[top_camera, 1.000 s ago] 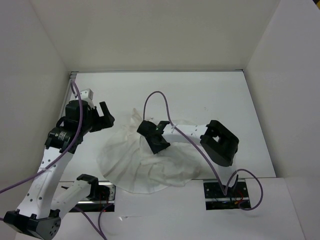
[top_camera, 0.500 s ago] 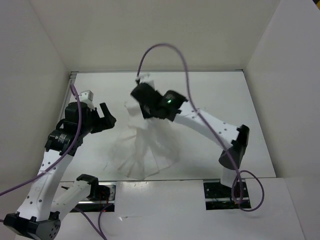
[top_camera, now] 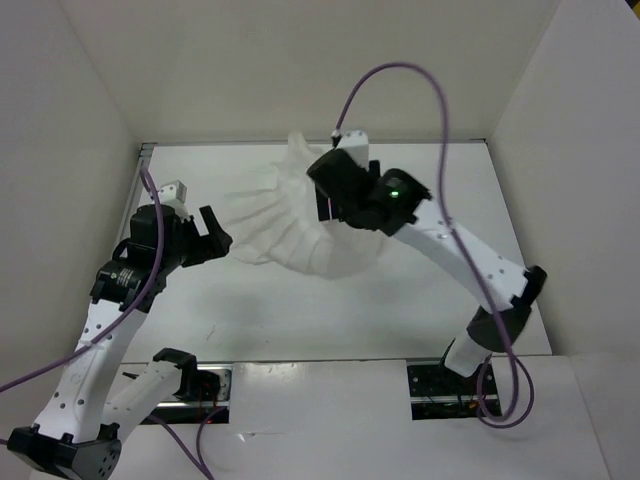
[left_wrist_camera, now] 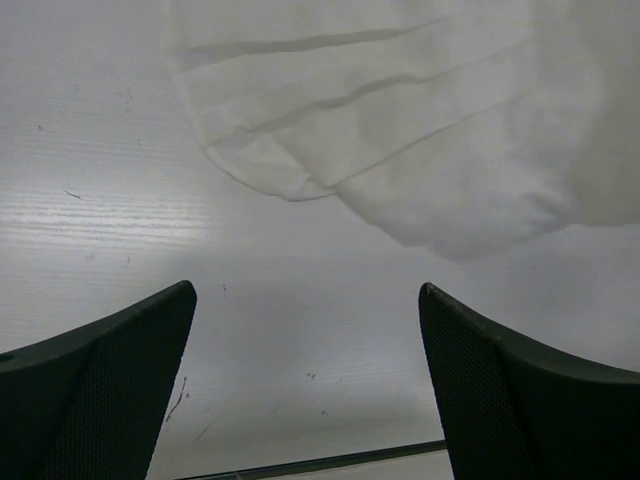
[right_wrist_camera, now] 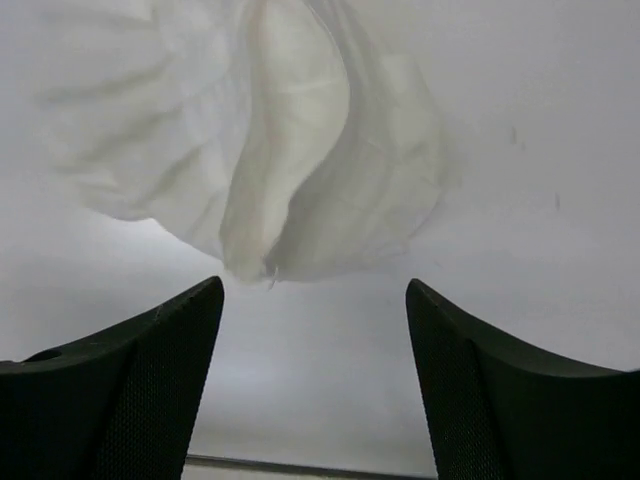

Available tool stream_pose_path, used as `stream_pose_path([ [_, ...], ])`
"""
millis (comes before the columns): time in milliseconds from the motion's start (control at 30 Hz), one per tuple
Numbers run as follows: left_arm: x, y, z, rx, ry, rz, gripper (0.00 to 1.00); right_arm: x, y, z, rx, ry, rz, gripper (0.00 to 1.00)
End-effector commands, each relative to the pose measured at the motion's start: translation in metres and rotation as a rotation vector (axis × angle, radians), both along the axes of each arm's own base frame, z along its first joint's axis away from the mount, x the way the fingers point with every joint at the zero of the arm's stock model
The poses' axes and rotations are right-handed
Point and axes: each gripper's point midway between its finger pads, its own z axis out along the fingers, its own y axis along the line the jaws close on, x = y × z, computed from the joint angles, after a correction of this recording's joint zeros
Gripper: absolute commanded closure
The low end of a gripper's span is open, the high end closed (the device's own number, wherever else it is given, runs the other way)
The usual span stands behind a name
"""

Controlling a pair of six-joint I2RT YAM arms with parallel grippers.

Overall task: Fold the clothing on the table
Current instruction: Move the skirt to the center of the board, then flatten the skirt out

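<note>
1. One white, thin, pleated fabric garment (top_camera: pixel 285 225), fan-shaped, is being shown over one flat white rectangular table (top_camera: pixel 420 300) with a thin metal edge. Two white robot arms and two purple cables (top_camera: pixel 400 67) are also being counted.
2. One small green light (top_camera: pixel 393 192) is being shown lit on the right arm (top_camera: pixel 465 255).
3. The garment is being seen bunched at the far middle of the table, its pleats fanning out toward the left. It is not resting fully on the surface.
4. The right claw (right_wrist_camera: pixel 315 290) is being held with its black fingers (right_wrist_camera: pixel 130 370) wide apart. Nothing is being gripped, and only bare table is showing in the gap.
5. In the right wrist view the garment is being seen just ahead of the fingertips and apart from them. A folded ridge is running down its middle toward the gap.
6. The left claw (left_wrist_camera: pixel 305 290) is being held even wider and empty over bare table at the left side.
7. In the left wrist view the garment's curved lower edge is being seen ahead of the left claw, well apart from both fingers.
</note>
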Motion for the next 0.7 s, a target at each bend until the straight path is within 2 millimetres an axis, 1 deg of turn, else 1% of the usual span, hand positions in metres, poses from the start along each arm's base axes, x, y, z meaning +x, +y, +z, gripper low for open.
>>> stream_pose_path([
  [0, -0.001, 0.001, 0.001, -0.005, -0.012, 0.015, 0.02, -0.003, -0.028, -0.089, -0.203, 0.18, -0.133, 0.21],
  [33, -0.001, 0.001, 0.001, -0.005, -0.012, 0.015, 0.02, -0.005, -0.034, -0.099, -0.231, 0.191, -0.149, 0.21],
  [67, 0.002, -0.001, 0.0, -0.011, -0.009, 0.005, 0.02, -0.004, -0.04, -0.104, -0.243, 0.202, -0.162, 0.21],
  [100, 0.002, -0.001, 0.0, -0.004, -0.01, 0.0, 0.02, 0.003, -0.046, -0.104, -0.25, 0.186, -0.192, 0.21],
  [133, 0.006, -0.004, -0.003, -0.009, 0.002, -0.012, 0.02, 0.01, -0.045, -0.107, -0.245, 0.175, -0.21, 0.21],
  [167, 0.008, -0.008, -0.003, -0.02, 0.0, -0.027, 0.02, 0.017, -0.047, -0.116, -0.26, 0.176, -0.229, 0.21],
  [200, 0.009, -0.01, -0.005, -0.014, 0.008, -0.041, 0.02, 0.025, -0.05, -0.119, -0.287, 0.169, -0.236, 0.21],
  [233, 0.012, -0.012, -0.006, -0.02, 0.008, -0.05, 0.03, 0.037, -0.06, -0.122, -0.298, 0.167, -0.274, 0.22],
  [267, 0.016, -0.015, -0.008, -0.024, 0.015, -0.057, 0.05, 0.051, -0.059, -0.124, -0.289, 0.145, -0.29, 0.22],
  [300, 0.016, -0.017, -0.011, -0.023, 0.025, -0.073, 0.06, 0.061, -0.06, -0.137, -0.326, 0.161, -0.29, 0.24],
  [333, 0.017, -0.017, -0.013, -0.021, 0.034, -0.073, 0.06, 0.071, -0.064, -0.142, -0.336, 0.162, -0.302, 0.27],
  [367, 0.02, -0.02, -0.015, -0.02, 0.039, -0.083, 0.08, 0.086, -0.05, -0.141, -0.295, 0.119, -0.283, 0.27],
  [400, 0.019, -0.021, -0.015, -0.018, 0.038, -0.095, 0.08, 0.092, -0.047, -0.155, -0.369, 0.126, -0.217, 0.28],
  [433, 0.019, -0.021, -0.015, -0.018, 0.038, -0.095, 0.08, 0.096, -0.033, -0.164, -0.359, 0.136, -0.142, 0.29],
  [467, 0.019, -0.021, -0.015, -0.018, 0.038, -0.095, 0.08, 0.106, -0.017, -0.167, -0.335, 0.114, -0.08, 0.3],
  [500, 0.02, -0.02, -0.015, -0.012, 0.037, -0.087, 0.07, 0.109, -0.007, -0.173, -0.343, 0.123, -0.011, 0.32],
  [533, 0.021, -0.02, -0.018, -0.01, 0.046, -0.087, 0.07, 0.112, 0.0, -0.188, -0.395, 0.146, 0.065, 0.33],
  [567, 0.019, -0.02, -0.019, -0.009, 0.055, -0.086, 0.07, 0.111, 0.01, -0.201, -0.393, 0.174, 0.119, 0.37],
  [600, 0.019, -0.02, -0.019, -0.008, 0.055, -0.086, 0.07, 0.115, 0.016, -0.208, -0.396, 0.181, 0.143, 0.39],
  [633, 0.019, -0.02, -0.019, -0.008, 0.055, -0.086, 0.07, 0.119, 0.023, -0.226, -0.427, 0.205, 0.186, 0.41],
  [667, 0.017, -0.019, -0.021, -0.007, 0.066, -0.086, 0.07, 0.119, 0.031, -0.235, -0.416, 0.222, 0.227, 0.45],
])
